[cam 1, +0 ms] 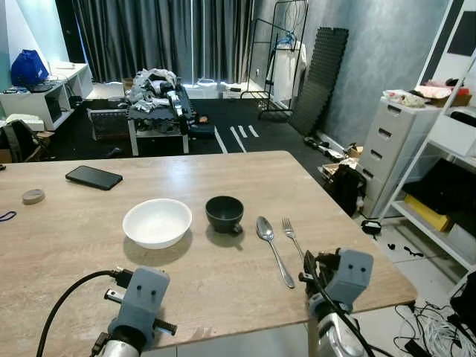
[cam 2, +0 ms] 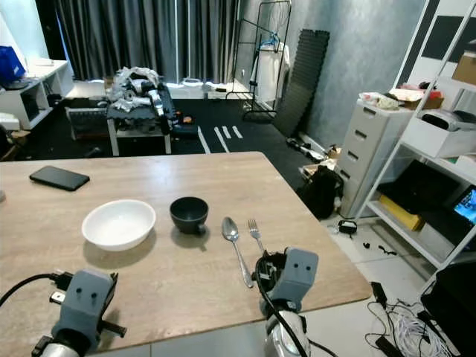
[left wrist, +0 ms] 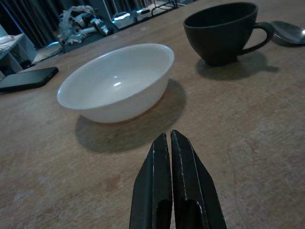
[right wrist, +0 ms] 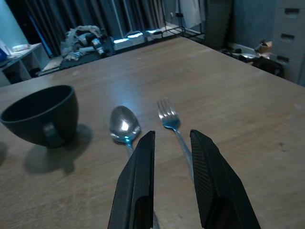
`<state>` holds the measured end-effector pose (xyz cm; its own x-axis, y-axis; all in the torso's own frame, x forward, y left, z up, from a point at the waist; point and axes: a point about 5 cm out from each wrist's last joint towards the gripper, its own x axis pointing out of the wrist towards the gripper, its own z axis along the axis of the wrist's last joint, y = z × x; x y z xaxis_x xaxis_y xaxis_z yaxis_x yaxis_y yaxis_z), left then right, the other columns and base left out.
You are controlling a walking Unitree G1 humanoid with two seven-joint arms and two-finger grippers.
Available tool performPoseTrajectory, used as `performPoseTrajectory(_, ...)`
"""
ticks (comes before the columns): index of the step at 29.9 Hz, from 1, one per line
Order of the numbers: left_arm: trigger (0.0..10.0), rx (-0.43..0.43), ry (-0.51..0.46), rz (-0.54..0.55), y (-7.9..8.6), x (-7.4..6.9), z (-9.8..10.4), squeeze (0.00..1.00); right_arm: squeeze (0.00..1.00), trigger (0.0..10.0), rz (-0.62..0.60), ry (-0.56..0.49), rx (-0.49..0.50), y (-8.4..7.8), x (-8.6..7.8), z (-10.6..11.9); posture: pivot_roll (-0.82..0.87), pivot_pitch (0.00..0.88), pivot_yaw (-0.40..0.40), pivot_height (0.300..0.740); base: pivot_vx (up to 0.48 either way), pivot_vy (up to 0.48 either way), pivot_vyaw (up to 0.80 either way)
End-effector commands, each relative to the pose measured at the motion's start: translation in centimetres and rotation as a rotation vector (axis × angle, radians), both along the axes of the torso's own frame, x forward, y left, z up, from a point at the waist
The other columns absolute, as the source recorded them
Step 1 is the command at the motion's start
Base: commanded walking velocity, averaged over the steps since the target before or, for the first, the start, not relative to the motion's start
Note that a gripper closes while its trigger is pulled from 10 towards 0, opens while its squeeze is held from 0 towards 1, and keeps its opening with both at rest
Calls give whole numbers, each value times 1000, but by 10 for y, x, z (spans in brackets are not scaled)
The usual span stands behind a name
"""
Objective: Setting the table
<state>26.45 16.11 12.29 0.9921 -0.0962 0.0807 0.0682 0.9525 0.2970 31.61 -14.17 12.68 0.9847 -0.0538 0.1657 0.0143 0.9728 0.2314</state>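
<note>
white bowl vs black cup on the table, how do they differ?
The white bowl is wide, shallow and glossy; the black cup is narrower, deeper and matte. The cup has a handle; the bowl has none. The bowl sits to the robot's left of the cup, which is nearer the spoon. Both stand upright, look empty and rest on the wooden table.

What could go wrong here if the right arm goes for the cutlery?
1. The spoon and fork lie close side by side, so the open right gripper just above their handles could catch or nudge both.
2. The dark cup stands just beside the spoon; a sideways sweep may knock it.
3. The fork lies nearest the table edge and could be pushed off.
</note>
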Motion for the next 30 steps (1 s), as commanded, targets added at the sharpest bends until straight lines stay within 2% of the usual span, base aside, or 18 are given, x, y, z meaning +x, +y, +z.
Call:
performPoseTrajectory(1,10000,-1,2,18,4,1,-4,0,0,10000,17,15,-16,2,0,-6,106,0,14,740,0,0,0)
performPoseTrajectory(15,10000,-31,-3,15,3,8,-7,0,0,10000,28,31,-34,4,-3,-15,91,0,21,740,0,0,0)
performPoseTrajectory(30,10000,-39,4,14,3,7,-9,0,0,10000,33,39,-43,4,-3,-17,91,0,23,740,0,0,0)
